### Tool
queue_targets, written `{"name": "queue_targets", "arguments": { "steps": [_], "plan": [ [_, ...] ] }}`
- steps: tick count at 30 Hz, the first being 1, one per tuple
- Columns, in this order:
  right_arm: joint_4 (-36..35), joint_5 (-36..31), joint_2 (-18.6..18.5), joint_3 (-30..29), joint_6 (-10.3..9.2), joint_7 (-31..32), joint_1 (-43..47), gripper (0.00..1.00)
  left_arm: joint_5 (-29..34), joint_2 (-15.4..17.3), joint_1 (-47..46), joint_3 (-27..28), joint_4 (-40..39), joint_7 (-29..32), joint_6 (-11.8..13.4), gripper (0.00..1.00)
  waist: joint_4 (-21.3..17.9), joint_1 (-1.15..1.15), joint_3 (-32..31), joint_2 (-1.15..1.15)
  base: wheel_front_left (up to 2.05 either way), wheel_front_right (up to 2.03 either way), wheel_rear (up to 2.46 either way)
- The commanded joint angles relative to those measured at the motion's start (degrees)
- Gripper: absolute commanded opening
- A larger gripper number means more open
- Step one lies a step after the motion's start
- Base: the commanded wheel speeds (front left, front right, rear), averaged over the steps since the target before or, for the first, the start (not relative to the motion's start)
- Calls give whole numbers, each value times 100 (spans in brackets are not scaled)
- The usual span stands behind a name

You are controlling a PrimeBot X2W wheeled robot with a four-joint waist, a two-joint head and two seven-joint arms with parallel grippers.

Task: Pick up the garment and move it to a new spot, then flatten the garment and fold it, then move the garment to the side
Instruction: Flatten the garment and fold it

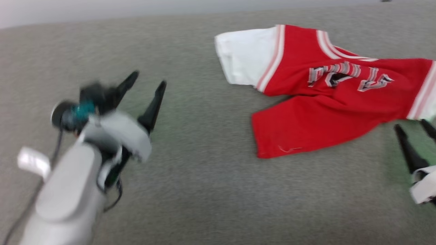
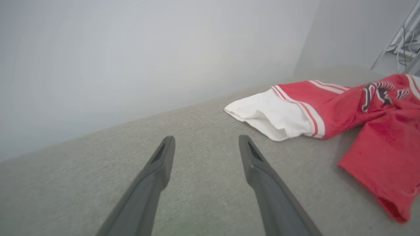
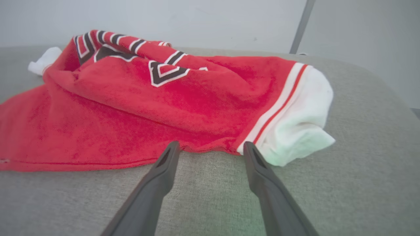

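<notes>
Red shirt [image 1: 323, 102] lies rumpled on the grey bench [image 1: 204, 187], lettering up, ahead and to the right of the left hand [image 1: 150, 78] and well apart from it. That hand's fingers are spread and empty. The right hand [image 1: 410, 124] is also spread and empty, fingertips just short of the shirt's near edge by a white sleeve [image 3: 302, 131].

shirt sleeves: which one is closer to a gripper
The right-hand sleeve, just beyond the right gripper; the other sleeve lies well clear of the left gripper.

Motion-blurred left tool [image 1: 149, 78]; right tool [image 1: 410, 125] and far sleeve of jersey [image 1: 323, 102] cropped by head view's right edge; chest lettering [image 1: 347, 76] unreadable.
</notes>
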Motion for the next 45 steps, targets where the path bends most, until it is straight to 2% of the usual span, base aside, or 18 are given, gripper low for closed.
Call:
{"name": "queue_targets", "arguments": {
  "steps": [1,5,9,13,18,23,27,28,29,30,36,41,45],
  "plan": [
    [-85,-45,73,-115,-7,-32,84,100,-240,-51,-203,-19,25,142,-11,100,-504,0,24,0,0,0,0],
    [-852,-250,668,-461,-8,-55,464,100,-1155,345,-1265,-329,545,1712,-1,100,-971,0,200,0,0,0,0],
    [-1486,-472,1110,-733,-7,52,745,100,-1663,475,-2141,-524,1293,3280,-1,100,-1388,0,360,0,0,0,0],
    [-1938,-694,1388,-931,-7,223,907,100,-2031,365,-2715,-564,2036,4556,64,100,-1717,0,476,0,0,0,0],
    [-2301,-890,1614,-1068,-7,363,1013,100,-2250,212,-3117,-622,2586,5400,195,100,-1974,0,597,0,0,0,0],
    [-2456,-1035,1761,-1123,-7,461,1070,100,-2397,4,-3220,-577,2937,5550,278,100,-2091,0,697,0,0,0,0],
    [-2550,-1138,1836,-1165,-7,506,1117,100,-2210,55,-3149,-813,3137,5496,195,100,-2095,0,728,0,0,0,0],
    [-2576,-1162,1842,-1175,-7,522,1107,100,-2266,10,-3138,-778,3178,5454,170,49,-2080,0,725,0,0,0,0],
    [-2595,-1169,1837,-1197,-7,525,1104,100,-2291,-33,-3140,-763,3206,5373,152,28,-2048,0,716,0,0,0,0],
    [-2614,-1182,1832,-1220,-7,544,1108,100,-2303,-62,-3152,-756,3241,5301,148,0,-2002,0,700,0,0,0,0],
    [-2697,-1231,1730,-1366,-7,649,1179,100,-2460,-123,-3020,-717,3420,5015,56,0,-1540,0,449,0,0,0,0],
    [-2781,-1256,1623,-1447,-7,804,1228,100,-2549,115,-2758,-758,3206,4643,11,0,-1064,0,139,0,0,0,0],
    [-2903,-1260,1576,-1552,-7,959,1337,100,-2828,323,-2362,-783,2717,4423,-5,0,-734,0,-99,0,0,0,0]
  ]
}}
